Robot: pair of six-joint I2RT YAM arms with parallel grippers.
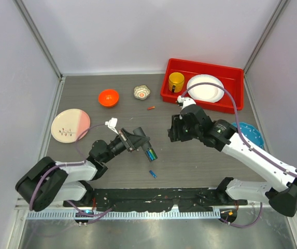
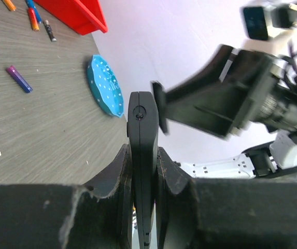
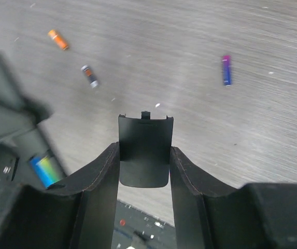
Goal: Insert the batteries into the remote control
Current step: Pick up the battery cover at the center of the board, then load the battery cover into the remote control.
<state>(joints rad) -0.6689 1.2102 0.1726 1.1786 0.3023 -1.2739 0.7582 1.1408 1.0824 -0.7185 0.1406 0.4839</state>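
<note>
My left gripper [image 1: 137,139] is shut on the slim black remote control [image 1: 145,146] and holds it above the table; coloured batteries [image 1: 151,154] sit in its recess. In the left wrist view the remote [image 2: 142,116] stands edge-on between the fingers [image 2: 118,174]. My right gripper [image 1: 173,130] is shut on a black battery cover [image 3: 144,136], held just right of the remote. Loose batteries lie on the table: a purple-blue one [image 1: 152,174] [image 3: 226,70], an orange one [image 1: 151,108] [image 3: 58,39] and a dark one [image 3: 90,75].
A red bin [image 1: 202,68] at the back right holds a yellow mug [image 1: 177,81] and a white plate [image 1: 205,88]. A blue plate [image 1: 252,134] lies under the right arm. An orange bowl [image 1: 108,97], a small patterned cup [image 1: 142,92] and a pink plate [image 1: 70,125] stand to the left.
</note>
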